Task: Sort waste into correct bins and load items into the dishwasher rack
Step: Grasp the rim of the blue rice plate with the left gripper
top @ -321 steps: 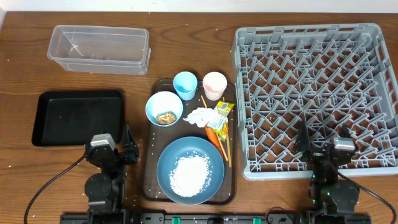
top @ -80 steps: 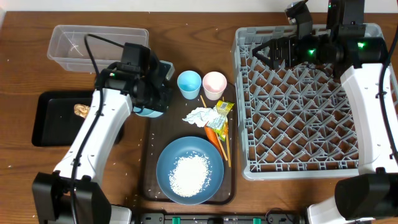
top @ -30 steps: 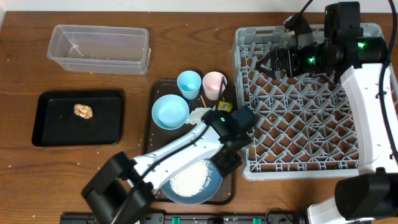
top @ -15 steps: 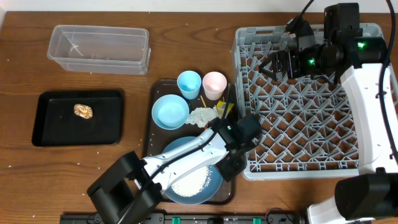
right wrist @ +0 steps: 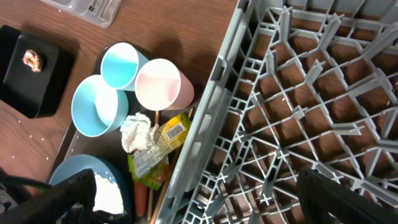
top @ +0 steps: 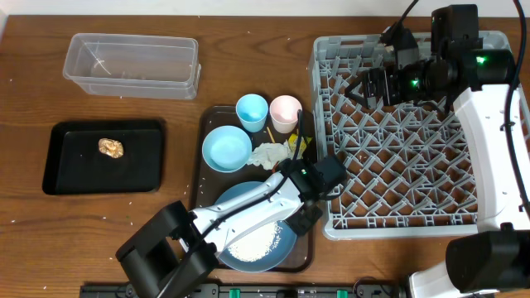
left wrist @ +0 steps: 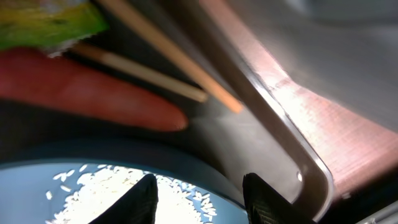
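Observation:
My left gripper [top: 303, 217] hangs low over the right rim of the large blue plate [top: 240, 207], which holds loose white rice [top: 252, 238]. In the left wrist view its jaws [left wrist: 202, 202] stand apart astride that rim, one finger [left wrist: 140, 200] over the rice, the other outside. The orange carrot [left wrist: 93, 93], two chopsticks [left wrist: 168, 56] and the yellow-green wrapper [left wrist: 50, 18] lie just beyond. My right gripper [top: 364, 87] hovers wide open and empty over the grey rack's [top: 414, 141] far left corner. A brown lump [top: 111, 147] sits in the black tray [top: 74, 178].
The brown serving tray [top: 199, 190] also carries the light-blue bowl [top: 227, 149], blue cup [top: 252, 112], pink cup [top: 286, 112] and white tissue [top: 269, 155]. The clear tub [top: 132, 64] stands at the back left. The rack's wall rises right beside the tray.
My left gripper is still at the plate's right rim. The right arm has stayed put.

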Controlling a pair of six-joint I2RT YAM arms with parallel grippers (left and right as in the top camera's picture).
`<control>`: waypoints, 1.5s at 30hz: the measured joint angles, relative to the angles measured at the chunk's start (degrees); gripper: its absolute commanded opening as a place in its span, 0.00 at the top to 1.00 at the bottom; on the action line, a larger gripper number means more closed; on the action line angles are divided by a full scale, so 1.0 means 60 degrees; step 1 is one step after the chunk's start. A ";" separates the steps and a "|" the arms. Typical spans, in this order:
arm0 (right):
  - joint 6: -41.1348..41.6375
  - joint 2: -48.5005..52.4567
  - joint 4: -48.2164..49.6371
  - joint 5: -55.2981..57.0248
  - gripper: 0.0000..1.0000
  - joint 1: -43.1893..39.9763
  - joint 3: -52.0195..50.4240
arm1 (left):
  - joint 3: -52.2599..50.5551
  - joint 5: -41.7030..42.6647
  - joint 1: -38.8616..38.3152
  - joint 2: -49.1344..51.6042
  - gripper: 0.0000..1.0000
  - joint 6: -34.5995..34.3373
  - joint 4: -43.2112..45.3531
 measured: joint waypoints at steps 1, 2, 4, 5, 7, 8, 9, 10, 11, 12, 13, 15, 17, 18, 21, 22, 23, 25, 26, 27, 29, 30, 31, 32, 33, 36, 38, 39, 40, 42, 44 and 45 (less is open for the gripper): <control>0.0004 0.0000 -0.0015 0.0000 0.04 0.0000 0.0000 | 0.0000 -0.0160 0.0000 0.0000 0.55 -0.0244 -0.0025; 0.0000 0.0000 -0.0029 0.0000 0.03 0.0000 0.0000 | 0.0000 -0.0321 0.0000 0.0000 0.55 -0.0481 -0.0044; 0.0000 0.0000 -0.0044 0.0000 0.03 0.0000 0.0000 | 0.0000 -0.0616 0.0007 0.0000 0.55 -0.0889 -0.0062; 0.0000 0.0000 -0.0044 0.0000 0.03 0.0000 0.0000 | 0.0000 -0.0721 0.0018 0.0000 0.54 -0.1064 -0.0062; 0.0000 0.0000 -0.0036 0.0004 0.03 0.0000 0.0000 | 0.0000 -0.0849 0.0069 0.0000 0.54 -0.1341 -0.0062; 0.0004 0.0000 -0.0029 0.0004 0.03 0.0000 0.0000 | 0.0000 -0.0907 0.0109 0.0000 0.54 -0.1479 -0.0062; 0.0004 0.0000 -0.0026 0.0004 0.03 0.0000 0.0000 | 0.0000 -0.0947 0.0168 0.0000 0.54 -0.1596 -0.0062; 0.0000 0.0000 -0.0026 0.0004 0.03 0.0000 0.0000 | 0.0000 -0.0969 0.0244 0.0000 0.54 -0.1730 -0.0066; 0.0000 0.0000 -0.0029 0.0000 0.03 0.0000 0.0000 | 0.0000 -0.0991 0.0342 0.0000 0.54 -0.1858 -0.0069; 0.0000 0.0000 -0.0026 0.0004 0.03 0.0000 0.0000 | 0.0000 -0.0991 0.0441 0.0000 0.54 -0.1978 -0.0069; 0.0000 0.0000 -0.0029 0.0000 0.03 0.0000 0.0000 | 0.0000 -0.0994 0.0543 0.0000 0.54 -0.2084 -0.0069; 0.0000 -0.0004 -0.0029 0.0004 0.03 0.0000 0.0000 | 0.0000 -0.0976 0.0772 0.0000 0.54 -0.2291 -0.0069; 0.0000 0.0000 -0.0029 0.0004 0.02 0.0000 0.0000 | 0.0000 -0.0940 0.0940 -0.0004 0.54 -0.2437 -0.0073; 0.0000 0.0000 -0.0029 0.0004 0.02 0.0000 0.0000 | 0.0000 -0.0914 0.1013 -0.0004 0.54 -0.2473 -0.0073; 0.0000 0.0000 -0.0026 0.0004 0.03 0.0000 0.0000 | -0.0007 -0.0882 0.1082 -0.0004 0.54 -0.2543 -0.0076; 0.0000 0.0000 -0.0026 0.0004 0.03 0.0000 0.0000 | -0.0007 -0.0874 0.1082 0.0000 0.54 -0.2557 -0.0084; 0.0000 0.0000 -0.0026 0.0004 0.03 0.0000 0.0000 | -0.0007 -0.0867 0.1082 0.0000 0.54 -0.2579 -0.0098; 0.0000 0.0000 -0.0033 0.0004 0.03 0.0000 0.0000 | -0.0015 -0.0805 0.1082 0.0000 0.55 -0.2590 -0.0149; 0.0000 0.0000 -0.0044 0.0004 0.03 0.0000 0.0000 | -0.0015 -0.0754 0.1082 0.0004 0.57 -0.2612 -0.0182; 0.0004 0.0000 -0.0051 0.0004 0.03 0.0000 0.0000 | -0.0015 -0.0721 0.1082 0.0015 0.59 -0.2619 -0.0211; 0.0000 0.0000 -0.0058 0.0004 0.03 0.0000 0.0000 | -0.0018 -0.0641 0.1086 0.0073 0.63 -0.2659 -0.0288; 0.0000 0.0000 -0.0058 0.0004 0.02 0.0000 0.0000 | -0.0018 -0.0605 0.1100 0.0117 0.66 -0.2674 -0.0321; 0.0000 0.0000 -0.0058 0.0004 0.02 0.0000 0.0000 | -0.0018 -0.0546 0.1129 0.0178 0.68 -0.2707 -0.0353; 0.0000 0.0000 -0.0055 0.0004 0.02 0.0000 0.0000 | -0.0018 -0.0455 0.1177 0.0233 0.70 -0.2728 -0.0382; 0.0000 0.0000 -0.0051 0.0004 0.02 0.0000 0.0000 | -0.0018 -0.0368 0.1246 0.0291 0.71 -0.2743 -0.0412; 0.0000 0.0000 -0.0044 0.0004 0.02 0.0000 0.0000 | -0.0018 -0.0157 0.1504 0.0452 0.71 -0.2725 -0.0459; 0.0000 0.0000 -0.0044 0.0007 0.02 0.0000 0.0000 | -0.0018 -0.0051 0.1672 0.0594 0.72 -0.2721 -0.0463; 0.0000 0.0000 -0.0044 0.0015 0.02 0.0000 0.0000 | -0.0018 0.0022 0.1745 0.0659 0.72 -0.2725 -0.0463; 0.0000 0.0000 -0.0044 0.0018 0.02 0.0000 0.0000 | -0.0022 0.0098 0.1810 0.0710 0.73 -0.2725 -0.0463; 0.0000 0.0000 -0.0044 0.0040 0.02 0.0000 0.0000 | -0.0025 0.0237 0.1927 0.0798 0.80 -0.2747 -0.0481; 0.0000 0.0000 -0.0040 0.0091 0.02 0.0000 0.0000 | -0.0033 0.0361 0.2011 0.0831 0.89 -0.2769 -0.0543; 0.0004 0.0000 -0.0040 0.0127 0.02 0.0000 0.0000 | -0.0033 0.0375 0.2036 0.0831 0.92 -0.2779 -0.0616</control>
